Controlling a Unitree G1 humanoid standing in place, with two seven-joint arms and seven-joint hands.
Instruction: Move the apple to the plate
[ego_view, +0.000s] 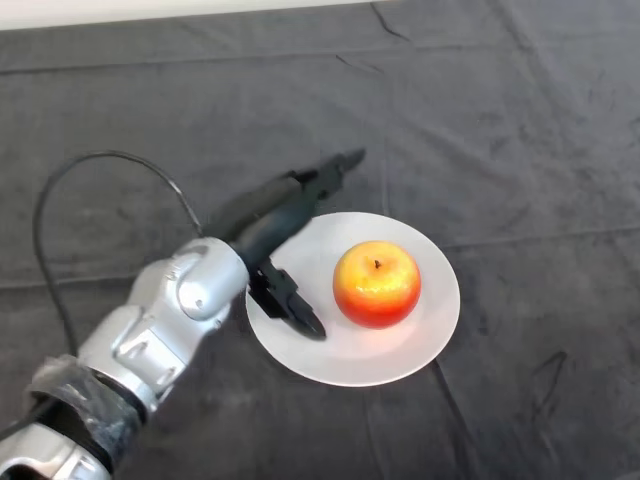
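Robot hand (285, 225) partly over plate (425, 330)

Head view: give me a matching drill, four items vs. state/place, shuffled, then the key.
Column 1:
1. apple
2. plate
3. left hand
4. cloth

Column 2:
A. dark, covers the table
B. open, at the plate's left rim, apart from the fruit
C. red-yellow, stem up, on the white dish
D. white, round, carries the fruit

Pairs: 1-C, 2-D, 3-B, 4-A
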